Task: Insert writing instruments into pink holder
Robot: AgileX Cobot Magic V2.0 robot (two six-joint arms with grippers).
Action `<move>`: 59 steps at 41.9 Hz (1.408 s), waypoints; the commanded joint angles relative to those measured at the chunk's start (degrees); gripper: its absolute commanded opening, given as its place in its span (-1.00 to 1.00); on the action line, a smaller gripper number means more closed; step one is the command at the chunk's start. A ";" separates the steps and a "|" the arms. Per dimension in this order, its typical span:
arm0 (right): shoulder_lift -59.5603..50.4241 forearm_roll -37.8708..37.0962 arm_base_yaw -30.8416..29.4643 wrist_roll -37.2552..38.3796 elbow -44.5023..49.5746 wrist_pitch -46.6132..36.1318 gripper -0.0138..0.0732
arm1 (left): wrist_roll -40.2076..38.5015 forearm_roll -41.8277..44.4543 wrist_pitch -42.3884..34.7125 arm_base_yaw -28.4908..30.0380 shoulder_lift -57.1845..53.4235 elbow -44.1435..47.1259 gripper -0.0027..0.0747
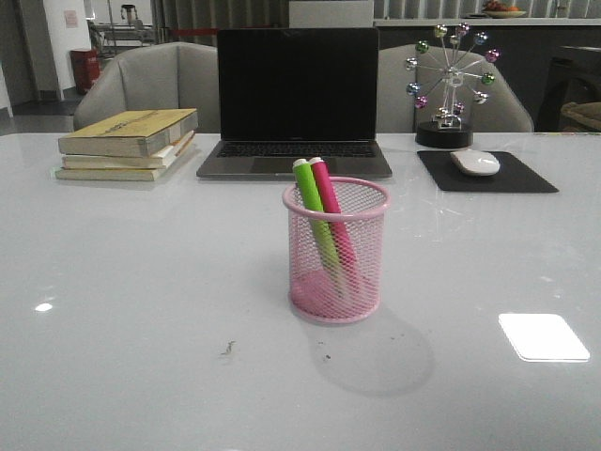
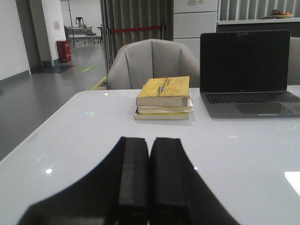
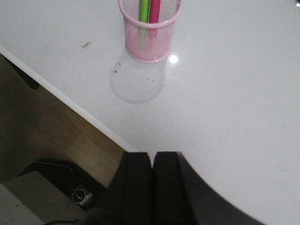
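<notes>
The pink holder (image 1: 335,252) stands upright at the middle of the white table, also seen in the right wrist view as the pink holder (image 3: 149,33). Inside it lean the lime green pen (image 1: 314,218) and the pink-magenta pen (image 1: 331,211), side by side, tops above the rim; the green pen (image 3: 143,10) and magenta pen (image 3: 154,11) show there too. Neither arm appears in the front view. My left gripper (image 2: 149,140) is shut with nothing in it, over bare table far from the holder. My right gripper (image 3: 152,154) is shut and empty, near the table's front edge.
A stack of books (image 1: 129,143) lies at the back left, an open laptop (image 1: 297,99) behind the holder, and a mouse (image 1: 474,162) on a black pad (image 1: 487,173) at the back right beside a ferris-wheel ornament (image 1: 451,85). Chairs stand behind the table.
</notes>
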 commanded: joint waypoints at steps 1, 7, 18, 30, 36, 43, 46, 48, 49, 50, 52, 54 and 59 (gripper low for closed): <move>-0.27 -0.63 -0.39 -0.03 -1.56 -3.83 -0.53 | -0.02 -0.70 -5.39 0.05 -1.24 0.23 -0.69; -0.27 -0.63 -0.39 -0.03 -1.56 -3.83 -0.53 | -0.02 -0.70 -5.36 0.05 -1.14 0.23 -0.69; -0.27 -0.63 -0.39 -0.03 -1.56 -3.77 -0.53 | -0.02 -0.70 -5.36 0.05 -1.14 0.23 -0.69; -0.27 -0.63 -0.39 -0.03 -1.56 -3.77 -0.53 | -0.02 -0.70 -5.36 0.05 -1.14 0.23 -0.69; -0.27 -0.63 -0.39 -0.03 -1.56 -3.77 -0.53 | -0.02 -0.70 -5.36 0.05 -1.14 0.23 -0.69; -1.54 -0.87 -0.39 -0.03 -0.95 -4.15 -0.53 | -0.02 -0.70 -5.36 0.05 -1.14 0.23 -0.69; -4.09 -1.09 -3.47 -0.03 0.77 -5.95 -0.53 | -0.02 -0.70 -5.36 0.05 -1.14 0.23 -0.69; -5.94 -1.09 -6.58 -0.03 2.69 -8.12 -0.53 | -0.02 -0.70 -5.36 0.05 -1.14 0.23 -0.69; -7.38 -1.09 -8.95 -0.03 3.68 -10.04 -0.53 | -0.02 -0.70 -5.36 0.05 -1.14 0.23 -0.69; -8.56 -1.09 -10.82 -0.03 5.18 -11.73 -0.53 | -0.02 -0.70 -5.36 0.05 -1.14 0.23 -0.69; -11.58 -1.09 -15.27 -0.03 7.72 -16.04 -0.53 | -0.02 -0.70 -5.36 0.05 -1.14 0.23 -0.69; -14.82 -1.09 -19.51 -0.03 11.48 -20.46 -0.53 | -0.02 -0.70 -5.36 0.05 -1.14 0.23 -0.69; -22.73 -1.09 -27.48 -0.03 20.06 -30.67 -0.53 | -0.02 -0.70 -5.36 0.05 -1.14 0.23 -0.69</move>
